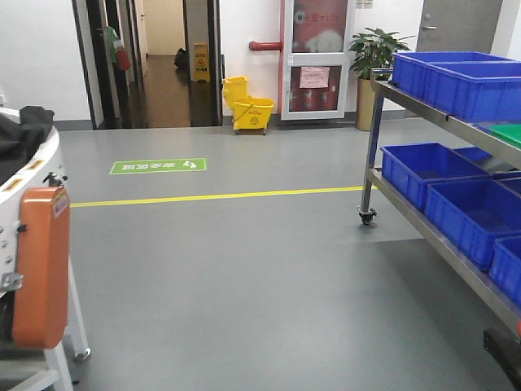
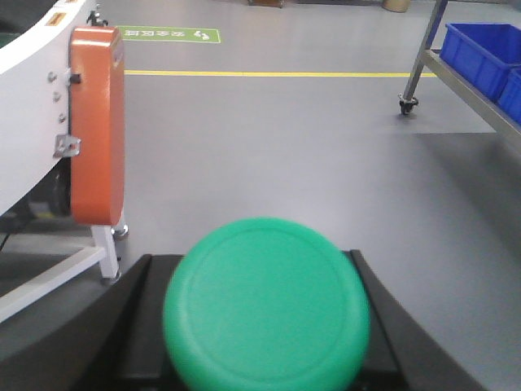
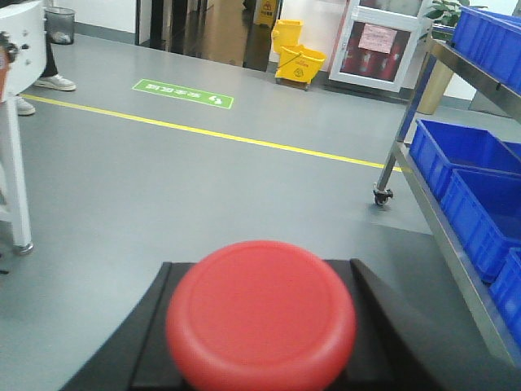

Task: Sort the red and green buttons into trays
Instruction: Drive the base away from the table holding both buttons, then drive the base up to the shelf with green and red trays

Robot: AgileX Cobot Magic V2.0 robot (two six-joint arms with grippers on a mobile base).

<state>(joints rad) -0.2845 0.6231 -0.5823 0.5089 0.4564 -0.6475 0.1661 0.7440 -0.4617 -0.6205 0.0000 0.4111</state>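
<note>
**Exterior front view.** You face a grey floor point(image 1: 244, 277) crossed by a yellow line point(image 1: 220, 195), with a green floor sign point(image 1: 158, 166) beyond it. Against the far wall stand a yellow mop bucket point(image 1: 251, 110) and a potted plant point(image 1: 373, 57). On your right is a wheeled steel rack point(image 1: 370, 175) carrying blue crates point(image 1: 452, 77) on both shelves. A green sliver at the frame edge on its top shelf is probably the green tray point(image 1: 511, 133), but it is cut off. You see no red tray, no button and no worktop here. An orange panel point(image 1: 41, 261) on a white machine fills the near left.

**Left wrist view.** Your left end effector point(image 2: 259, 269) is clamped on the green button point(image 2: 266, 305). Its cap sits between the two black fingers point(image 2: 142, 314), clear of the floor, and hides the switch body. The orange panel and a rack caster lie beyond.

**Right wrist view.** Your right end effector point(image 3: 262, 273) likewise grips the red button point(image 3: 260, 314), cap up between its fingers. Ahead you see the same floor, line, bucket and crates. Someone's shoes point(image 3: 49, 82) show at the far left.

**Progress.** Both buttons are picked up and neither is placed. Both deliveries remain, so you are roughly at the halfway point.
</note>
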